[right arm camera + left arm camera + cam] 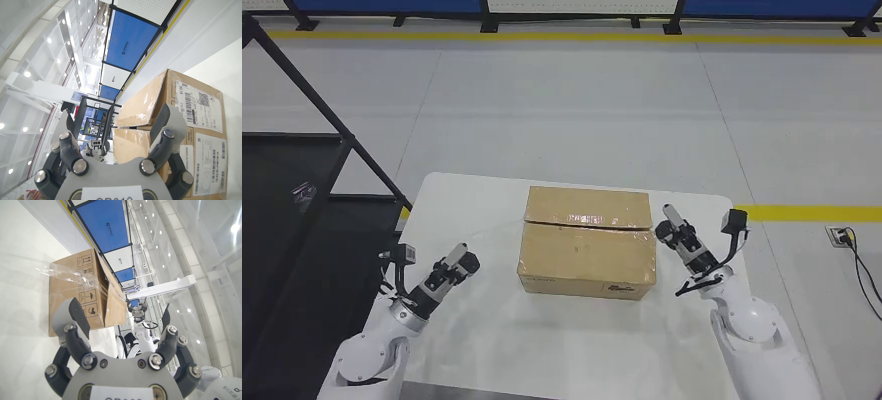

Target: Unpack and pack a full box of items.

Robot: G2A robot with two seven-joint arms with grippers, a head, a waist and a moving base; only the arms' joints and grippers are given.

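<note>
- The cardboard box (587, 245) sits in the middle of the white table (492, 330), and its top flaps (587, 225) are folded down but not sealed flat
- In the right wrist view the flaps (132, 126) gape slightly at the centre seam, so my judgement is that the unpacking half has barely begun: the box is not yet opened and nothing is out of it
- A clear tape strip (62, 273) hangs loose from the box's end nearest the left arm (it looks peeled away from the seam, though where it is attached is hard to tell)
- The left gripper (457, 265) is near the box's left end but apart from it, and its fingers (79, 313) are spread wide with nothing between them
- The right gripper (674, 228) is just beside the box's right end, likewise spread and empty in its own wrist view (115, 113)
- The next move probably calls for getting a fingertip under a flap edge at the seam and folding the flap outward, while the other arm steadies the box so it does not slide
- The left end of the box carries a column of printed handling pictograms (87, 285)
- The right end carries white shipping labels (198, 102) with barcodes and a square code, and I leave their print unread
</note>
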